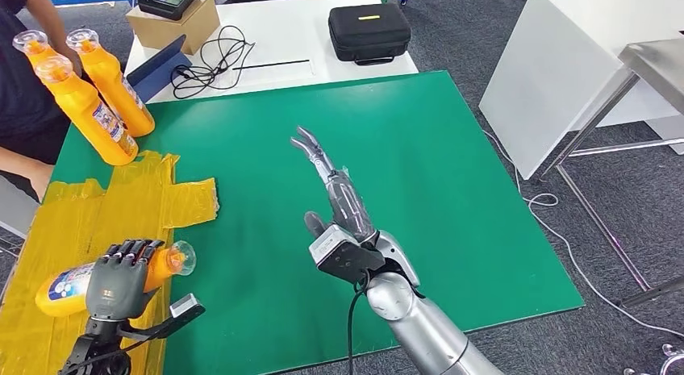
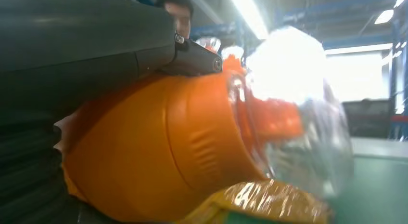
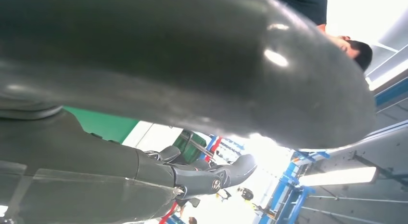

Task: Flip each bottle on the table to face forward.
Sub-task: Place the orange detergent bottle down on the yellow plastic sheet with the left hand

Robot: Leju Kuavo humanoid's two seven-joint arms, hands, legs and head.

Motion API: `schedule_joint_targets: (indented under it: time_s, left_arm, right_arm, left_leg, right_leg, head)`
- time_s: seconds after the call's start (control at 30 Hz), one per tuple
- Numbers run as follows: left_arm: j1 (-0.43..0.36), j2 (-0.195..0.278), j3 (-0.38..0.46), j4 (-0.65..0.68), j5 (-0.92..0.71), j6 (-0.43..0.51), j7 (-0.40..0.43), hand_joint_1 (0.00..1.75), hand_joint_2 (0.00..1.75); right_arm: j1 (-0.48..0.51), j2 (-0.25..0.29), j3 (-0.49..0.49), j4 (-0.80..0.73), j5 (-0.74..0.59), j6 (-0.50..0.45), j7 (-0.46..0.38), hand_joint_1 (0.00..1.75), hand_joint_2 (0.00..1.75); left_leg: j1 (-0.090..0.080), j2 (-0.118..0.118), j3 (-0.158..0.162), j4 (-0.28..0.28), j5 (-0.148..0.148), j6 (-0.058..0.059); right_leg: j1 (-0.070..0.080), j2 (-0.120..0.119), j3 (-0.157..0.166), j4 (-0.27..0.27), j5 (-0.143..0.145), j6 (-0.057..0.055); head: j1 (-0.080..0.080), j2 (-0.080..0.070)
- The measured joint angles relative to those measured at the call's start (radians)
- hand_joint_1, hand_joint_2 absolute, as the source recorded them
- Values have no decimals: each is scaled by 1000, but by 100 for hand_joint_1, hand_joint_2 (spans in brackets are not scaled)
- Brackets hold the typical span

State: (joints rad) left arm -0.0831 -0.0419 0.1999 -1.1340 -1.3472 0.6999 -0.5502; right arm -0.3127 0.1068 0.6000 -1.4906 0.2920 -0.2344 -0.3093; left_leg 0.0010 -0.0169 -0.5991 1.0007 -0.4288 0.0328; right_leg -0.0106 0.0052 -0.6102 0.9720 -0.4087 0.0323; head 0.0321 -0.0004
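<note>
My left hand [image 1: 121, 282] grips a lying bottle [image 1: 68, 285] on the yellow tape [image 1: 145, 202]. My right hand [image 1: 339, 202] hovers empty, fingers extended, seemingly above the green mat [image 1: 452, 189].

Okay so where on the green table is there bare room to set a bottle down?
Bare green mat lies right of the right hand, out to the far and right edges. The yellow taped patch is crowded: three standing bottles at its far end, and the left hand gripping a lying bottle near its front.

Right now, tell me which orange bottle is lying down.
The bottle under the left hand, lying on the yellow tape. The three bottles at the far left corner stand upright.
</note>
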Motion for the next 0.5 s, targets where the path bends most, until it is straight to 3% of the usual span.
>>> schedule_joint_targets:
  time_s: [0.07, 0.27, 0.5]
  left_arm:
    - [-4, 6, 0, 33, -1, 0, 9, 0, 0]
    - [-19, 39, -45, 138, 24, 0, 68, 0, 0]
    - [-34, 72, -107, 209, 52, 4, 78, 0, 0]
  right_arm:
    - [-6, 0, 0, 0, -2, 3, -1, 0, 0]
    - [-16, 8, 1, 10, -9, 31, -20, 0, 0]
    - [-27, 20, 1, 30, -10, 46, -25, 0, 0]
  left_leg:
    - [0, 0, 0, 0, 0, 0]
    - [0, 0, 0, 0, 0, 0]
    - [0, -1, 0, 0, 0, 0]
  right_leg:
    - [0, 0, 0, 0, 0, 0]
    - [0, 0, 0, 0, 0, 0]
    - [0, 0, 1, 0, 0, 0]
  head:
    - [0, 0]
    - [0, 0]
    - [0, 0]
